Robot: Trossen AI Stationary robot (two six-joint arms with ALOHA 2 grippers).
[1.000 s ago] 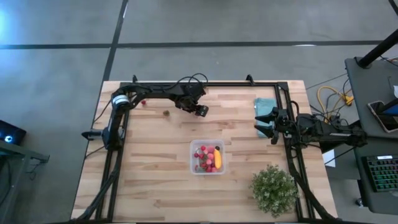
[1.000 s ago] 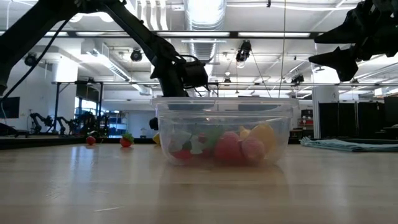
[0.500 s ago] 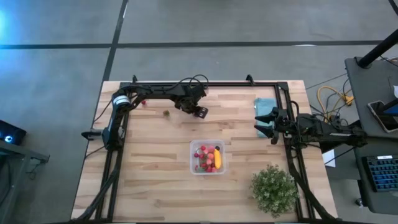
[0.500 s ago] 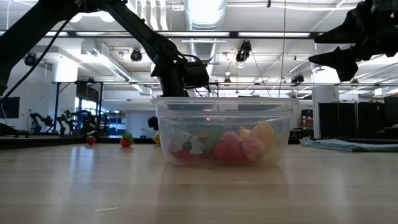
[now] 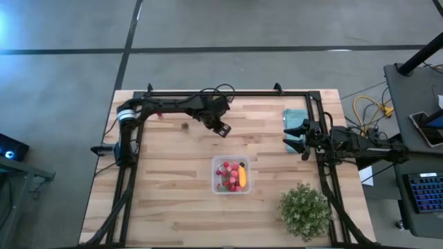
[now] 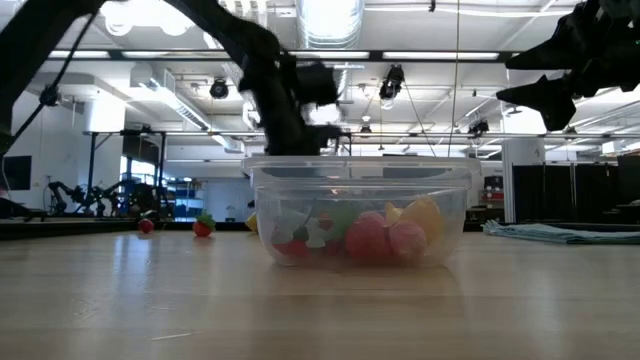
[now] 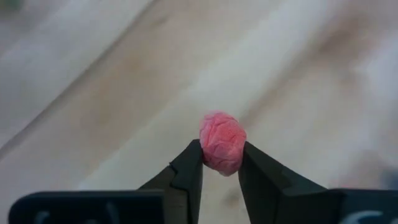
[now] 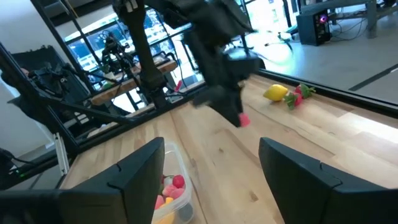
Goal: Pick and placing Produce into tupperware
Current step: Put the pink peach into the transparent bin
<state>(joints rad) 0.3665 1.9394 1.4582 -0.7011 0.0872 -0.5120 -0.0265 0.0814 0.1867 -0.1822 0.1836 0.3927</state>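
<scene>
My left gripper hangs above the table beyond the far side of the tupperware, shut on a pink berry; the berry also shows in the right wrist view. The clear tupperware stands mid-table with red and pink pieces and a yellow one inside. A small dark piece lies on the table to the left of the gripper. A lemon and red pieces lie near the far edge. My right gripper waits open at the right, above the table. My left gripper pinches the pink berry by two opposite sides between its two fingertips. The fingers come from above, slanting down. The berry is lifted clear of the table, and most of it sticks out past the fingertips.
A folded teal cloth lies at the far right, beside my right gripper. A bushy green potted plant stands at the near right. A black frame runs along the table's far, left and right edges. Bare wood lies left of and in front of the tupperware.
My left gripper has risen, now shut on the pink berry, and has gone a little toward the table's near edge, closer to the tupperware.
</scene>
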